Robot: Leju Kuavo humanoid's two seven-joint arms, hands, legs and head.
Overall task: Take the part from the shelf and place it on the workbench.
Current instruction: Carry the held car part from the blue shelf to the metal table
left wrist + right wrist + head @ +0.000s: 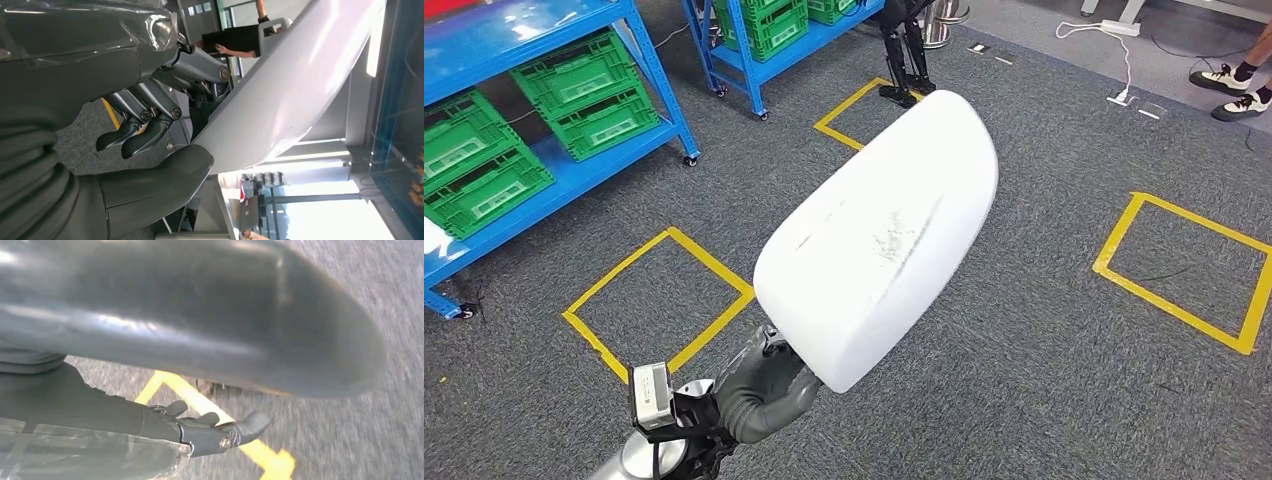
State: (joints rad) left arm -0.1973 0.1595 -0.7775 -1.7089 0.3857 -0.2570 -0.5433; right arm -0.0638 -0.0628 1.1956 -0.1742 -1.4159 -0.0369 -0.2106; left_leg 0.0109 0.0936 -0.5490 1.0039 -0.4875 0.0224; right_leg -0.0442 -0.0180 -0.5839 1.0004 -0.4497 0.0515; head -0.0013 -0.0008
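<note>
Part (879, 240), white and rounded, sits up in the air in front of me on head view, tilted, over grey carpet (1044, 350) marked with yellow tape squares (659, 300). My left hand (759, 385) grips its lower end from below. Left wrist view gives what the head cannot: the thumb (165, 175) pressed on one face of the part (295, 85), dark fingers (145, 132) curled on the other side, and a person in dark clothes (240, 40) standing beyond. Head view alone shows blue shelves (574, 150) with green crates (584, 95) to my left, and someone's feet in sneakers (1234, 90) at the far right. Right wrist view has my right hand (210, 427) over carpet and yellow tape (220, 425), fingers loosely apart, holding nothing, with a large blurred grey shape (200, 315) above it.
</note>
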